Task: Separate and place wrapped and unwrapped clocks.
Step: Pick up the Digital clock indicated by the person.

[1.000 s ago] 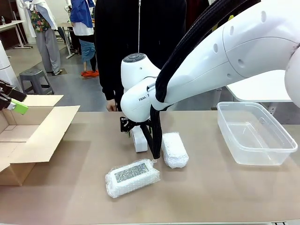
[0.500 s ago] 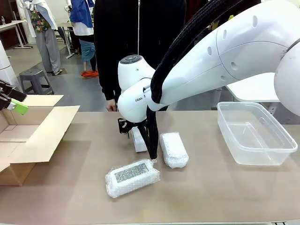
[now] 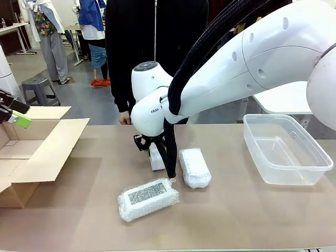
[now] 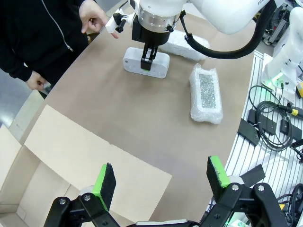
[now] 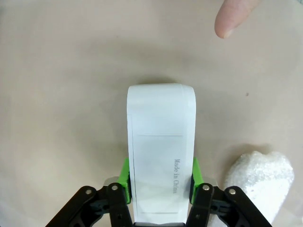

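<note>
The smooth plain white block (image 3: 157, 159) lies on the table's middle, and my right gripper (image 3: 152, 149) is shut on it from above. In the right wrist view both green pads (image 5: 125, 173) press the sides of the block (image 5: 161, 137), which bears the print "Made in China". To its right lies a wrapped bundle (image 3: 194, 167). Nearer the front edge is the bundle with the grey speckled panel (image 3: 148, 198). My left gripper (image 4: 161, 176) hangs open over the cardboard box (image 4: 94, 156) at the far left, well away from all three clocks, holding nothing.
A clear plastic bin (image 3: 286, 149) stands at the right of the table. The open cardboard box (image 3: 42, 152) fills the left end. A person in black stands at the far side, one hand (image 4: 94, 18) near the block and a fingertip (image 5: 232, 16) just beyond it.
My right arm has lowered slightly and settled over the white block. The block and the two bundles lie about where they were. The left arm has not moved.
</note>
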Robot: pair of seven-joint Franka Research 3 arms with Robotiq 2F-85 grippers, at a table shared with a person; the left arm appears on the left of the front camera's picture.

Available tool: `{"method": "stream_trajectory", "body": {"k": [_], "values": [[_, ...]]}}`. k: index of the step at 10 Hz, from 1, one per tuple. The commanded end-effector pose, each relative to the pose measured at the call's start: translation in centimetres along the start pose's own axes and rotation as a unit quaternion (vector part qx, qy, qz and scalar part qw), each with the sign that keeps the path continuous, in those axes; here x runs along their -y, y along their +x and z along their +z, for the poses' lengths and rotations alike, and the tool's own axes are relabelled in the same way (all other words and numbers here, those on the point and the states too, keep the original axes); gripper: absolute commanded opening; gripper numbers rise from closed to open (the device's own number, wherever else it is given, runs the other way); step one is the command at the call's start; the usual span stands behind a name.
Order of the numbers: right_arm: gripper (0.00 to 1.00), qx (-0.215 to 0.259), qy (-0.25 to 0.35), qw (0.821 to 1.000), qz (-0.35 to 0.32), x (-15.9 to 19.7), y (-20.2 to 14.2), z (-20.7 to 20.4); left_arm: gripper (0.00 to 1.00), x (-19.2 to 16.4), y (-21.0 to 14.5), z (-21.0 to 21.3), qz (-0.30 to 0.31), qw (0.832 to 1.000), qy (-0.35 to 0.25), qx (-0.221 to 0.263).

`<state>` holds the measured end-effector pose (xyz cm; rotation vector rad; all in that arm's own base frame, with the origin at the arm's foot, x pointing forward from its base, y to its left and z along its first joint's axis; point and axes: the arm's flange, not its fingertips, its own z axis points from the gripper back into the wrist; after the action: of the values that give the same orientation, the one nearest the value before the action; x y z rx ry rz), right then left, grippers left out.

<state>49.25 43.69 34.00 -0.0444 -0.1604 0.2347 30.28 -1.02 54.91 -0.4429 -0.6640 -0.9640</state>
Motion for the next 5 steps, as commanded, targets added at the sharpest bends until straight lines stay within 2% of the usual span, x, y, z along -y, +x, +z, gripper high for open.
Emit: {"method": "stream_trajectory", "body": {"k": [1,2,3,5], "values": [[0.41,-0.009,-0.001,1.000,-0.007,-0.23,0.65,-0.12,1.00,-0.23,-0.12,-0.01,-0.005,1.000,-0.006,0.006],[0.10,-0.009,-0.001,1.000,-0.007,-0.23,0.65,-0.12,1.00,-0.23,-0.12,-0.01,-0.005,1.000,-0.006,0.006],[0.23,-0.006,-0.002,1.000,-0.005,-0.25,0.60,-0.08,1.00,-0.23,-0.12,-0.01,-0.005,1.000,-0.006,0.006],[0.23,-0.005,-0.002,1.000,-0.004,-0.29,0.58,0.03,1.00,-0.23,-0.12,-0.01,-0.005,1.000,-0.006,0.006]]}}
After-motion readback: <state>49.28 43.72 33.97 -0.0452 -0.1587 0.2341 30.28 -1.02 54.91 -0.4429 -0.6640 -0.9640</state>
